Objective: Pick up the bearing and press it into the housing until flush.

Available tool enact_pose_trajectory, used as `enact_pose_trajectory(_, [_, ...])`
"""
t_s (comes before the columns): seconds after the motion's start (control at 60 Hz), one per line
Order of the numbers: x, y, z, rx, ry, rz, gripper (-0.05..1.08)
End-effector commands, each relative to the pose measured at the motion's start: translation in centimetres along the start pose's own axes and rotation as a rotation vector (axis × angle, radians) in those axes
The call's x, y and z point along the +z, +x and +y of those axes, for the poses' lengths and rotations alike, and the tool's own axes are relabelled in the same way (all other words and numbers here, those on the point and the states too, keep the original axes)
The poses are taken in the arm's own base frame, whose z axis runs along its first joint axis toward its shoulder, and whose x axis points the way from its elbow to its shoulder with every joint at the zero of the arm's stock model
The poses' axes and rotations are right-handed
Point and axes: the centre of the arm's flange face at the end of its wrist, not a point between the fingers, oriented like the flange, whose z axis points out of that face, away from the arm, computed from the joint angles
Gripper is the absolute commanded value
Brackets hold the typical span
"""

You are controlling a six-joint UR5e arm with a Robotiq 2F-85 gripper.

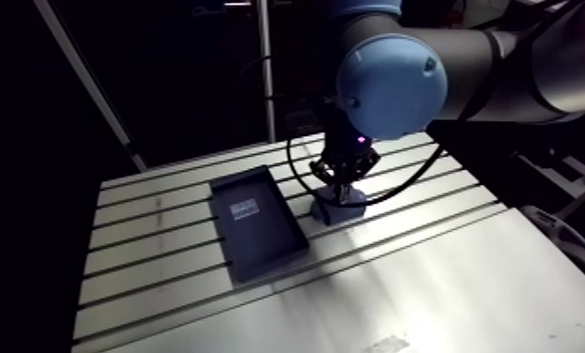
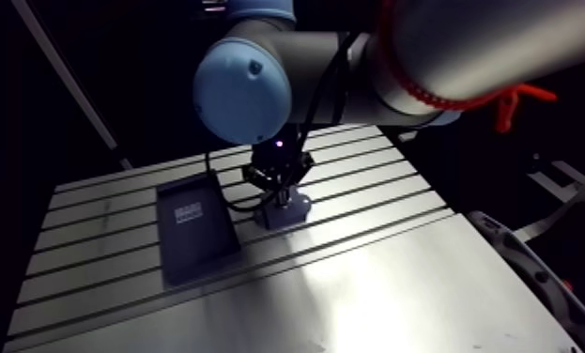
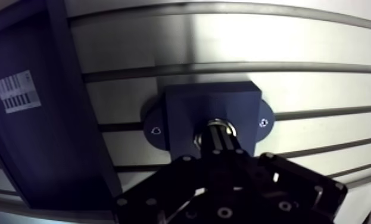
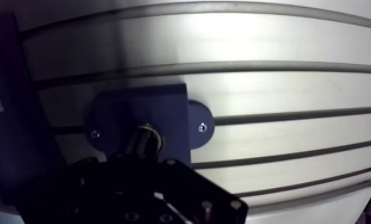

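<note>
Our black gripper (image 3: 221,138) has its fingers clenched together, tips on the small shiny metal bearing (image 3: 221,124), which sits in the bore of the dark blue flanged housing (image 3: 184,110) on the slotted aluminium desk (image 3: 223,47). We should press straight down, without tilt, until flush. The white barcode label (image 3: 18,90) on the dark tray (image 3: 44,149) is unreadable.

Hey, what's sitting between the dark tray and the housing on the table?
Nothing: only bare slotted table separates the tray from the housing, seen in the wrist view.
</note>
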Motion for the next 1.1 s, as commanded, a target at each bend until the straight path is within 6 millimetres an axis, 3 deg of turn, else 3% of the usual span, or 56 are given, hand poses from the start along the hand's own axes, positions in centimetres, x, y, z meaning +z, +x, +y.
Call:
enact_pose_trajectory(0.017, [0.08,-0.06,0.07,0.0,0.0,-0.003,0.91])
enact_pose_trajectory(1.1, [0.25,-0.2,0.09,0.002,0.001,-0.005,0.91])
